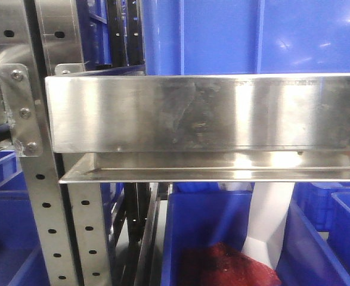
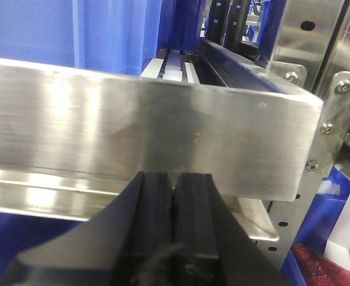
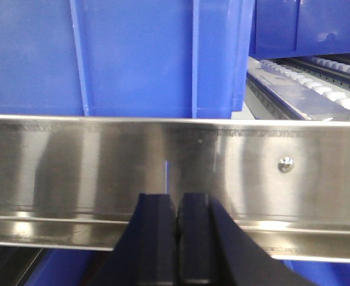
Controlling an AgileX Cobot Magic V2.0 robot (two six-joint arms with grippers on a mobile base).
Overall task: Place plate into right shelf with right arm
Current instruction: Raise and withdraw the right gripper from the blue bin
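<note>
Plate isn't in any view, can't tell where it is. Right claw (image 3: 176, 208) is pinched together on nothing, with the right shelf's front rail (image 3: 103, 161) just ahead. Left claw (image 2: 173, 190) is pinched too, empty.

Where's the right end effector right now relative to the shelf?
In the right wrist view, the right end effector sits bottom centre, fingers together, facing the shelf's front rail, with a blue bin above it.
</note>
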